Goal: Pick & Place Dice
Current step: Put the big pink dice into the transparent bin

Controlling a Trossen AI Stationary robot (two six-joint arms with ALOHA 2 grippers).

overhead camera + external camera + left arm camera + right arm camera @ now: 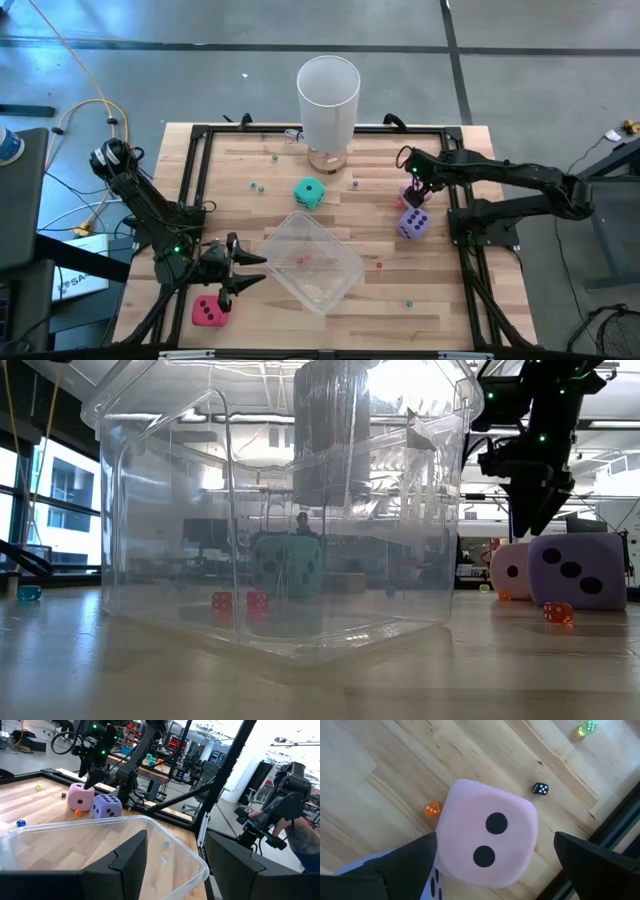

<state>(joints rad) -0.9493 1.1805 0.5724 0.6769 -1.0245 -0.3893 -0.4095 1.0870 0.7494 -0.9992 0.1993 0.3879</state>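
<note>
The pink die [490,840] and the purple die [414,223] sit side by side on the table at the right. My right gripper [495,838] hangs open just above the pink die, pointing down, one finger on either side of it and touching nothing. The teal die [309,193] rests on the table mid-field, behind the clear container [315,262]. At the front left lies the red die [209,311]. My left gripper [262,272] stands beside it, level, open, pointing at the container and holding nothing.
A tall white cylinder [328,95] stands at the far edge. Tiny coloured dice are scattered on the wood, among them an orange one [432,809] and a black one [540,788] by the pink die. Two small red ones [240,601] lie in the container. A black frame [192,180] borders the table.
</note>
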